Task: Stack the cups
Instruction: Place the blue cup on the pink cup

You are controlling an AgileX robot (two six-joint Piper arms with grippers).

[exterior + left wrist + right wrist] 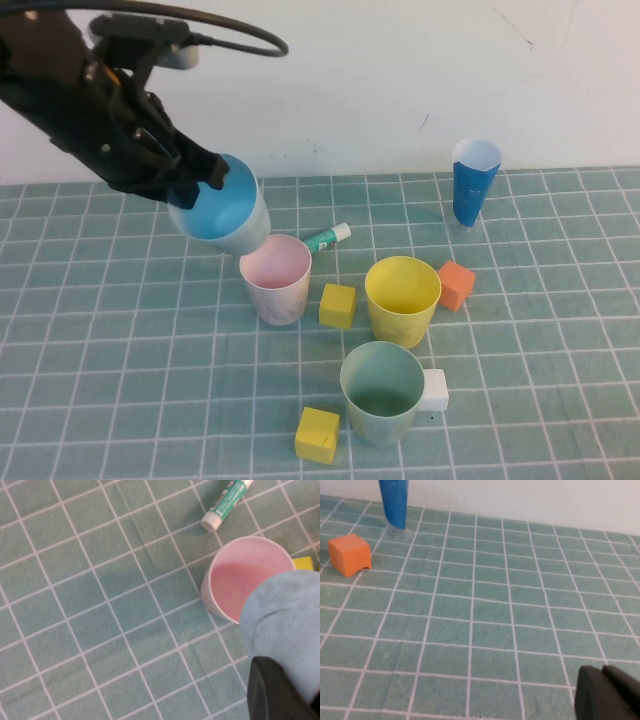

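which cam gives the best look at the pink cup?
Left wrist view: the pink cup is at the upper right, its inside empty, though the blue cup in the left gripper covers part of its rim. High view shows it whole but smaller. Right wrist view misses it.

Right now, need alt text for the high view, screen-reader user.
The left gripper holds the light-blue cup tilted in the air just above the upright pink cup. On the green gridded mat, the yellow cup and green cup stand upright among small blocks. The right gripper is out of frame.
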